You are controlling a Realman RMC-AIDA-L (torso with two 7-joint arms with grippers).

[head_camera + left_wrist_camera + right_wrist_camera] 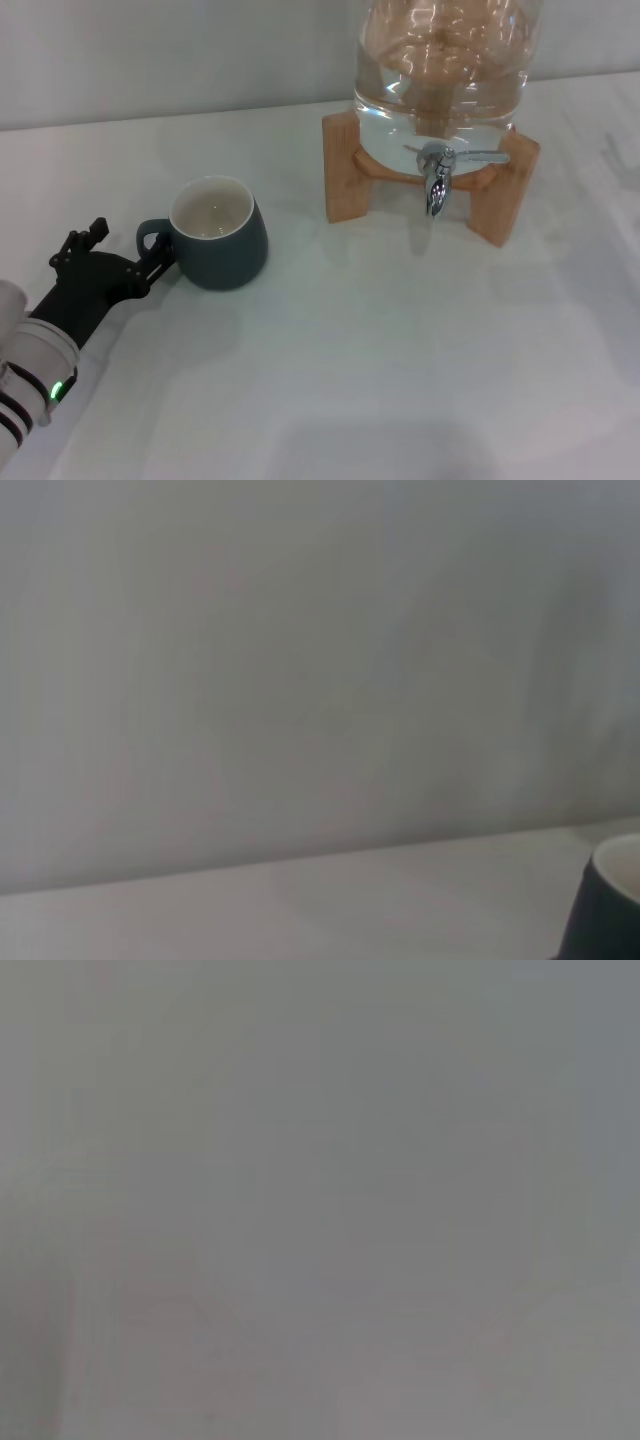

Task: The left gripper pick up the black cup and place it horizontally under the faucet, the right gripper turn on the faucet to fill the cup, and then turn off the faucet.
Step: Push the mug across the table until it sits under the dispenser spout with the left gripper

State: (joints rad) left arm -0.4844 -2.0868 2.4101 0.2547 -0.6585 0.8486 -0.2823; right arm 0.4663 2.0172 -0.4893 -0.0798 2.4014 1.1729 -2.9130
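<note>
The black cup [218,235] stands upright on the white table at the left, its cream inside showing and its loop handle turned toward my left gripper [130,248]. That gripper is open, level with the handle; one finger [160,262] reaches the handle and the other [90,235] stands farther out. The cup's edge also shows in the left wrist view [612,900]. The faucet [438,172] is on the glass dispenser [445,60], spout down and lever flat, well to the right of the cup. My right gripper is out of view.
The dispenser rests on a wooden stand [345,165] at the back right and holds water. A pale wall runs behind the table [400,350]. The right wrist view shows only a plain grey surface.
</note>
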